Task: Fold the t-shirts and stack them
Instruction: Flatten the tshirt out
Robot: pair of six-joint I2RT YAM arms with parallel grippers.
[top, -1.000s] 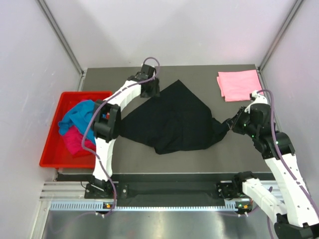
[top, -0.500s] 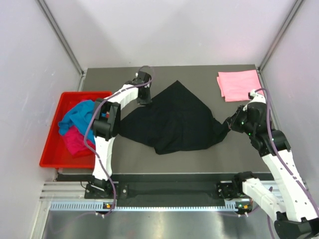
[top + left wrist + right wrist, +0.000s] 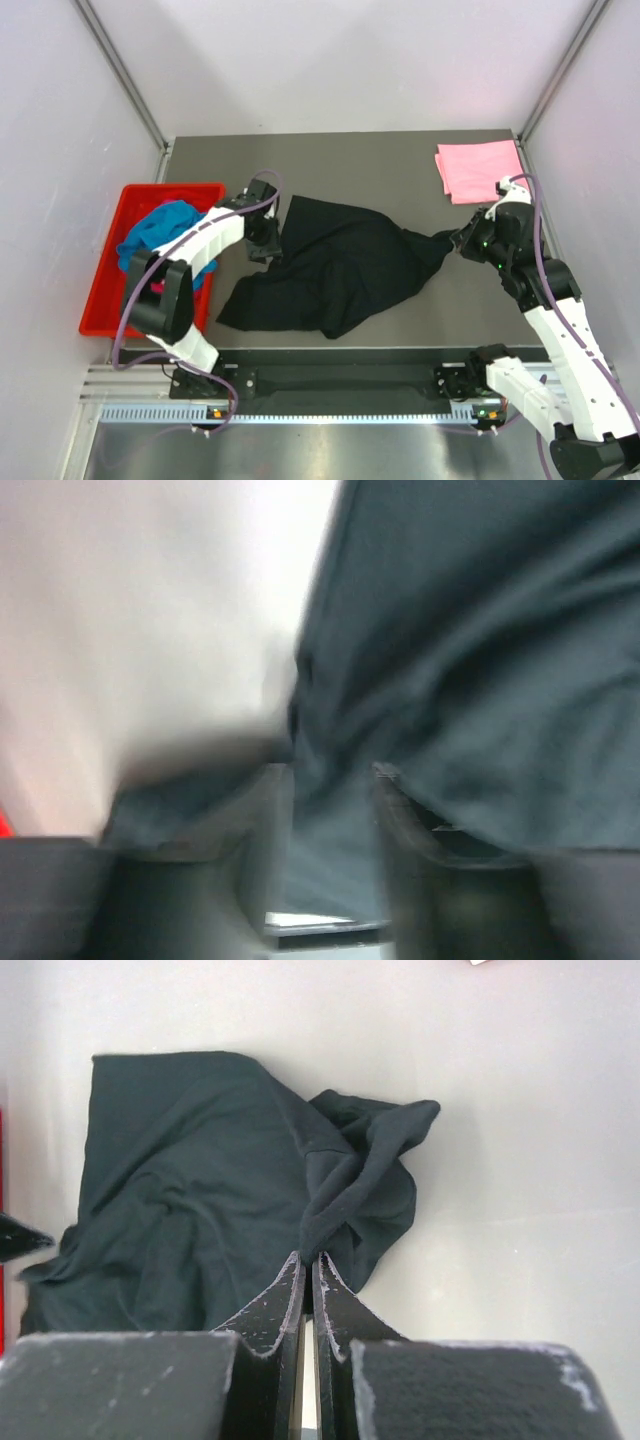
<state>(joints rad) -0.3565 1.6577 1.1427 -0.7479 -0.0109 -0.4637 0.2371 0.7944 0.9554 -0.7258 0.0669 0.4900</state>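
Observation:
The black t-shirt (image 3: 330,270) lies rumpled across the middle of the table. My left gripper (image 3: 264,240) is at its left edge; in the blurred left wrist view dark cloth (image 3: 480,630) fills the gap between its fingers (image 3: 265,820), and it is partly open. My right gripper (image 3: 462,243) is shut on the shirt's bunched right end (image 3: 345,1190). The light pink t-shirt (image 3: 478,170) lies folded at the far right. The turquoise t-shirt (image 3: 160,225) and the magenta t-shirt (image 3: 150,288) lie crumpled in the tray.
The red plastic tray (image 3: 100,265) stands left of the table, close to my left arm. Grey walls enclose the table on three sides. A metal rail (image 3: 330,385) runs along the near edge.
My left gripper swung from the far middle toward the near left, dragging the black shirt's left side with it. The shirt went from spread to rumpled. The right gripper shifted slightly.

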